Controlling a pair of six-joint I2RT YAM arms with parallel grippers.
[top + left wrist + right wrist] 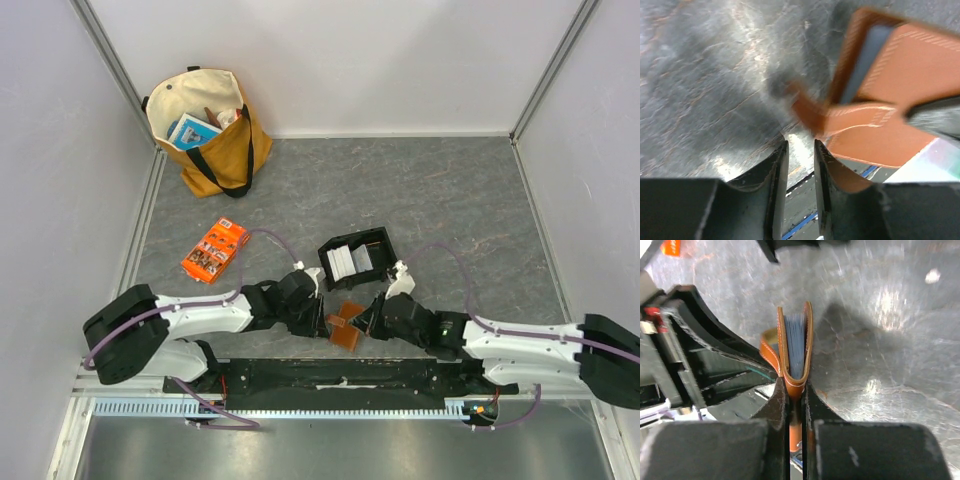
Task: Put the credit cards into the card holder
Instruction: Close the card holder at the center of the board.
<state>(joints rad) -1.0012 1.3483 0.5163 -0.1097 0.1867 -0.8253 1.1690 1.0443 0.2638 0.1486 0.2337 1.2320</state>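
The right gripper (795, 387) clamps the card holder (795, 340) near the table (450, 200) front edge. The left gripper (801, 145), narrowly parted and empty, should pinch the clasp tab (807, 112) squarely.

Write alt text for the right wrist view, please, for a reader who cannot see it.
The right pincer is shut on the fold of the brown card holder, seen edge-on against the grey marbled table. The holder gapes slightly, showing blue-grey layers inside.
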